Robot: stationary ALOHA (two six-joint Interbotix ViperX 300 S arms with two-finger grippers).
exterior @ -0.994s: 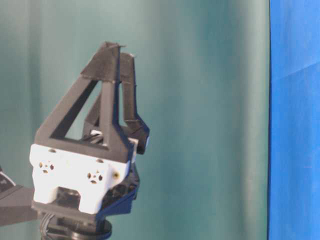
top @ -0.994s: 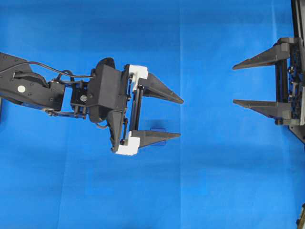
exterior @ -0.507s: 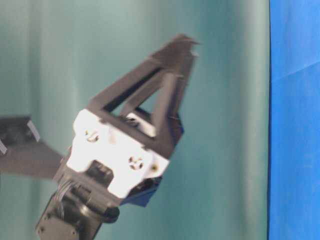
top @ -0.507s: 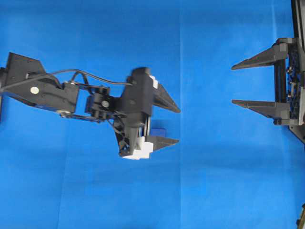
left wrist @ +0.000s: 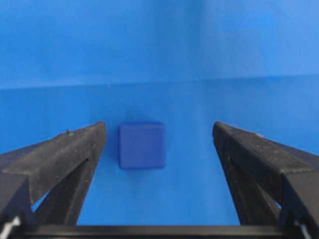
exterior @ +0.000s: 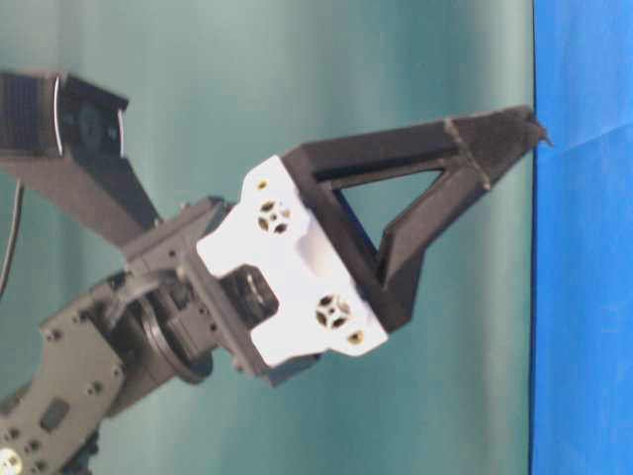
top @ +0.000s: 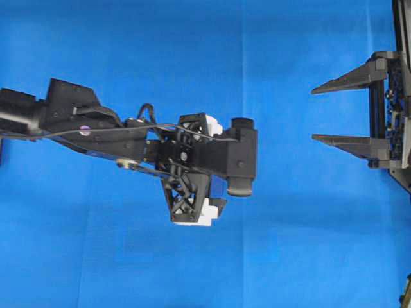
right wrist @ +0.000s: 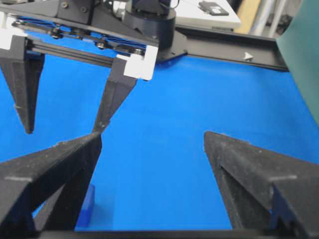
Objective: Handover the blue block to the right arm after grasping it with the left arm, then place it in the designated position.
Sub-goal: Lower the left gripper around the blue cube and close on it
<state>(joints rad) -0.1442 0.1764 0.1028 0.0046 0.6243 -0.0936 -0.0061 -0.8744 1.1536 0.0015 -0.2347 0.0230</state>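
The blue block (left wrist: 142, 145) looks smooth, matt plastic on creased blue cloth (left wrist: 159, 45).

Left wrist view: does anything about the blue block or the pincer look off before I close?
Nothing stands out. The blue block lies flat on the blue cloth, well below the open left pincer fingers, touching neither.

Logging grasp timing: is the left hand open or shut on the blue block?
Open: the left hand is still high above the blue block.
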